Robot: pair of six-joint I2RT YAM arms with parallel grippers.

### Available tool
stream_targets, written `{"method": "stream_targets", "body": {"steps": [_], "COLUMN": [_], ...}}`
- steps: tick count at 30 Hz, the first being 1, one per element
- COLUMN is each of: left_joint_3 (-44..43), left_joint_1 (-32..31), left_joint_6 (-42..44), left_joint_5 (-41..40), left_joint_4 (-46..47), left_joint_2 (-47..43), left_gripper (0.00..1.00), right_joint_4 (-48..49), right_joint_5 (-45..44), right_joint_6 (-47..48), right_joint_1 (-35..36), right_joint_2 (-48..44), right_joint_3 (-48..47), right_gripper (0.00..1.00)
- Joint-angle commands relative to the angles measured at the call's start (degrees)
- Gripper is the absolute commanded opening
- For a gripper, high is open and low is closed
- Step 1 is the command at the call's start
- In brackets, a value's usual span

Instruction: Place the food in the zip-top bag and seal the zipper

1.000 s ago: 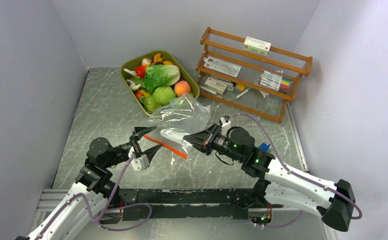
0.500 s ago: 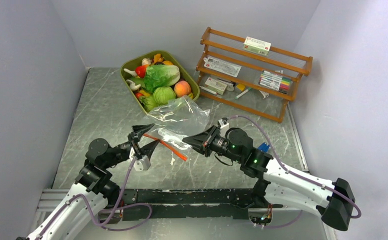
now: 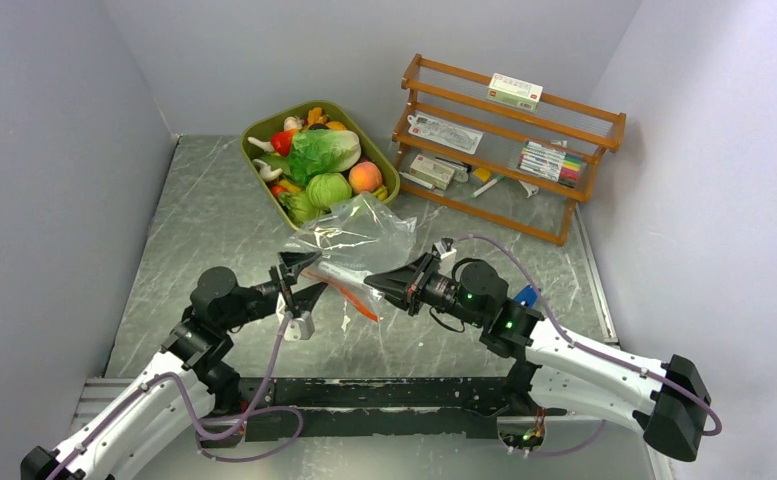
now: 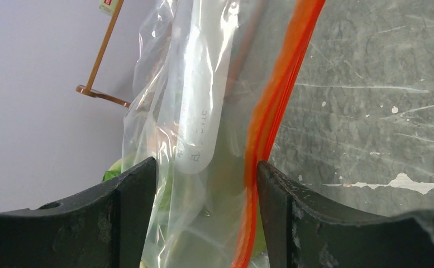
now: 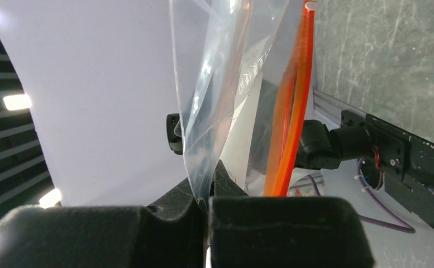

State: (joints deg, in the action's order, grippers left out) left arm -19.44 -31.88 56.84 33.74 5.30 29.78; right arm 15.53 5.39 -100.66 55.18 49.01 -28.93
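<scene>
Bag point(image 3: 359, 232) sits mid-desk point(image 3: 199, 225), partly held up, just in front of the olive tub point(image 3: 249, 133). Its mouth and orange zipper point(image 3: 347, 294) face the arms. Right fingers point(image 3: 369, 283) are fully closed, pinching a fold of clear film right beside the zipper. Left fingers point(image 3: 302, 268) are apart and straddle the mouth edge; film and zipper run between them, nothing clamped. Can't tell if the zipper tracks are parted. Food point(image 3: 326, 165) all looks to be in the tub, none visible in the bag. My read: early, at the mouth-opening stage. Left to do: grab the other lip, spread, load the food, press the zipper shut. Wooden rack point(image 3: 512, 150) at back right, not involved.
</scene>
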Motion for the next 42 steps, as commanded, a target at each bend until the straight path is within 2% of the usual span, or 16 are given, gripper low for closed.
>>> {"method": "stream_targets", "body": {"steps": [1,4,8,22,26,30,37,42], "left_joint_3": [-1.7,-1.2,-1.0,-1.3,-1.7,-3.9,-7.6,-11.0], "left_joint_1": [-1.3,-1.8,-2.5,-3.1,-3.1,-3.1,-3.4,-3.4], "left_joint_6": [1.5,1.0,0.7,0.0,0.0,-1.1,-3.3,-5.4], "left_joint_5": [-0.7,-1.8,-3.1,-1.5,-0.6,3.1,7.6,13.5], "left_joint_4": [1.3,2.5,3.3,2.7,0.9,-4.7,-13.1,-20.3], "left_joint_2": [0.0,-1.8,-3.5,-6.1,-5.1,-4.3,-5.0,-5.3], "left_gripper": [0.64,0.63,0.6,0.53,0.54,0.63,0.72,0.71], "right_joint_4": [2.8,-0.7,2.0,-0.2,3.9,4.4,-3.5,-27.1], "right_joint_5": [0.7,0.1,1.4,0.9,1.2,-0.3,0.9,3.2], "right_joint_6": [-1.5,0.0,-1.3,-3.8,-5.8,-7.6,-7.8,-2.8], "right_joint_1": [-0.2,-0.2,-0.2,-0.2,-0.2,-0.2,-0.2,-0.2], "right_joint_2": [-0.6,-0.7,0.3,-1.6,-1.2,-2.0,-2.7,-1.0], "right_joint_3": [0.3,-0.4,2.2,5.9,7.1,6.8,1.9,-7.0], "right_gripper": [0.0,0.0,0.0,0.0,0.0,0.0,0.0,0.0]}}
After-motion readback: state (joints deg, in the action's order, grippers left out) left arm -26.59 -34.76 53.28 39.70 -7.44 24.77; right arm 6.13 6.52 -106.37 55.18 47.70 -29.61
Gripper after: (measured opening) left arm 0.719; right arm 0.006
